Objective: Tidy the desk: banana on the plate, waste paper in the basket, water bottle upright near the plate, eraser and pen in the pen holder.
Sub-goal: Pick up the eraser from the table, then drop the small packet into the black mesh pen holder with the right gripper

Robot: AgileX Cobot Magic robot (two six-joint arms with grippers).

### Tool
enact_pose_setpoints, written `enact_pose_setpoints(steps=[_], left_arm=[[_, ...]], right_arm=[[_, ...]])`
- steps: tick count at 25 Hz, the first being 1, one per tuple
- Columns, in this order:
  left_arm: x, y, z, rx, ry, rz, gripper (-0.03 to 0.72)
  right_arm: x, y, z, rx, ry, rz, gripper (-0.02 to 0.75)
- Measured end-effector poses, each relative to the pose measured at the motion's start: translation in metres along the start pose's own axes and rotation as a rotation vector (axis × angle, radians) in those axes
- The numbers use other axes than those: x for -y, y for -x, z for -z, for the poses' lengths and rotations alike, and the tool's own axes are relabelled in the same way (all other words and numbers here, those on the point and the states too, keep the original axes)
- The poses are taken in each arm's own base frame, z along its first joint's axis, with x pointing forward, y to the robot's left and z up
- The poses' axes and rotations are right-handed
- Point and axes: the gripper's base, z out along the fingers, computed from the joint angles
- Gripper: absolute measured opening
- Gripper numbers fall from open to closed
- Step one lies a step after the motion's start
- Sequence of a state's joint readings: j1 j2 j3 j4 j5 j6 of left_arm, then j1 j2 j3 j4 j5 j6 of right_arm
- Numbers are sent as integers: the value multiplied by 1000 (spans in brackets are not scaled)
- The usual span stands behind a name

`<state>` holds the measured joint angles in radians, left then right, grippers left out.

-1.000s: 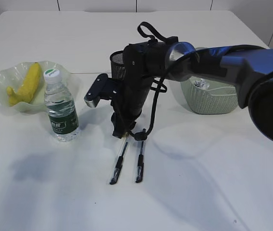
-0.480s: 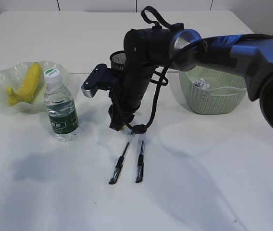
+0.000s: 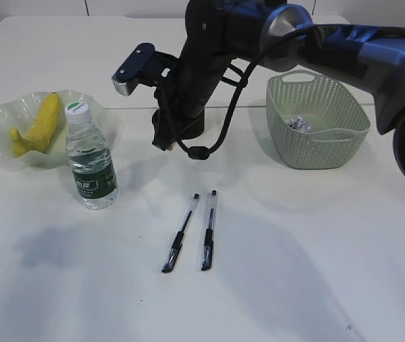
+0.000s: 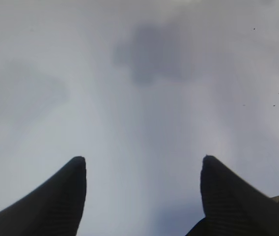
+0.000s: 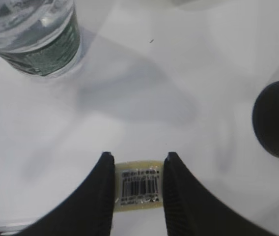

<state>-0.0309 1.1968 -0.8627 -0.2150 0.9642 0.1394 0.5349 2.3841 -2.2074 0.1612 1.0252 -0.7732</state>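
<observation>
Your right arm reaches across from the right, wrist bent down. Its gripper pinches an eraser. Your left gripper hangs with its jaws spread wide, empty.

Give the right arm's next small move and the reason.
Probably carry the eraser sideways over the pen holder before releasing. The right end effector grips the barcoded eraser above bare table, with the holder's dark rim off to its right, not beneath it.
</observation>
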Motion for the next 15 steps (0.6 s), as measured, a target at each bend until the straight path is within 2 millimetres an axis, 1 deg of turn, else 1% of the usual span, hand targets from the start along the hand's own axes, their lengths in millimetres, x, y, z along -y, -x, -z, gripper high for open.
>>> enact_pose_setpoints(steps=[6,10,15], left_arm=[[0,0,0,0,-2,0,514],[0,0,0,0,-2,-1,514],[0,0,0,0,-2,-3,514]], right_arm=[[23,-10,12,18,-38,-57,193],[34,-18,14,27,-57,-89,193],[45,-17,16,93,-113,-110,190]])
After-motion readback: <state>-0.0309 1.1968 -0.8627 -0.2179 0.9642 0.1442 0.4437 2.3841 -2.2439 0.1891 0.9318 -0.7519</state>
